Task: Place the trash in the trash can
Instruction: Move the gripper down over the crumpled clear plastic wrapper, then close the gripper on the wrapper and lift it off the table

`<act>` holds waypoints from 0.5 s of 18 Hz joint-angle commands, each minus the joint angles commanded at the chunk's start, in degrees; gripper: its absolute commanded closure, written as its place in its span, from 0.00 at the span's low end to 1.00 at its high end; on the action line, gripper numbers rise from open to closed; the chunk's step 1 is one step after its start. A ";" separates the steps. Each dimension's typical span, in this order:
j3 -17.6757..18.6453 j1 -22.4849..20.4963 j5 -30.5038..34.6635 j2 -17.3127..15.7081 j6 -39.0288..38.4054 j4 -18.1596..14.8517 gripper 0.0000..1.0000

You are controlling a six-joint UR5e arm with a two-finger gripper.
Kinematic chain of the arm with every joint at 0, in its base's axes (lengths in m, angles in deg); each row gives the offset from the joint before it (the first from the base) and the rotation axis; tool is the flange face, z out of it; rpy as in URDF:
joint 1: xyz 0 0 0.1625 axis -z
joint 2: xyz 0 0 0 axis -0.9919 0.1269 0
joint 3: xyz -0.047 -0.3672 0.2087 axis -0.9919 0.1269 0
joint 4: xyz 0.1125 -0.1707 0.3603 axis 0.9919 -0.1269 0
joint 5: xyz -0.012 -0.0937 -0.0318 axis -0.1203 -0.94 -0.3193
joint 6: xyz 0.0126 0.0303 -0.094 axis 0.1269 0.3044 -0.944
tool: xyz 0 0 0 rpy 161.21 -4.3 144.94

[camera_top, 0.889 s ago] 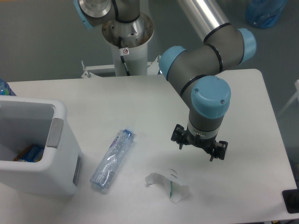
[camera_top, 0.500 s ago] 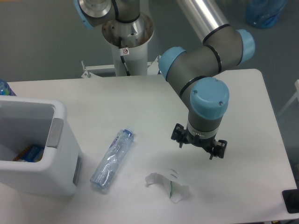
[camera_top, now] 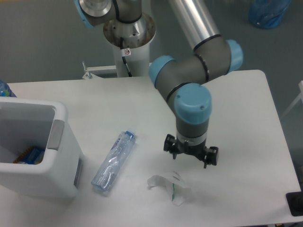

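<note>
- Your wrapper (camera_top: 171, 187), crumpled white with green marks, lies on the table (camera_top: 246, 123) near the front edge, just below the pincer (camera_top: 191, 154) and a little to its left in the picture; the two are apart, not touching.
- The crushed clear bottle (camera_top: 113, 161) with its bluish label lies on its side, slanted, cap end toward the arm's base, well to the picture-left of the pincer and between it and the trash can (camera_top: 35, 151).
- The trash can stands at the table's left edge, white with thick rounded walls and a grey side panel facing you. Something small with orange and blue colours lies inside it (camera_top: 29, 155); you cannot tell what it is.
- The table is a white top with rounded corners. The arm's pedestal (camera_top: 129, 47) rises behind its far edge, over a grey floor.
- A blue translucent thing (camera_top: 270, 13) sits on the floor at the top right, and a dark object (camera_top: 295, 203) cuts into the frame at the lower right.
- The pincer points down at the table from the grey and light-blue wrist (camera_top: 191, 111). Its two dark fingers stand apart with open space between them. It holds nothing and touches neither piece of trash; whether its tips reach the tabletop you cannot tell from this view.
</note>
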 joint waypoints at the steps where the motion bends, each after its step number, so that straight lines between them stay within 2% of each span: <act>1: 0.44 0.44 0.09 0.53 -0.09 0.71 0.00; 3: 0.62 1.58 0.10 1.58 -1.48 1.68 0.00; 7: -0.25 2.37 -0.08 3.42 -12.37 1.77 0.00; 9: -1.13 2.46 -0.26 4.22 -14.32 1.77 0.00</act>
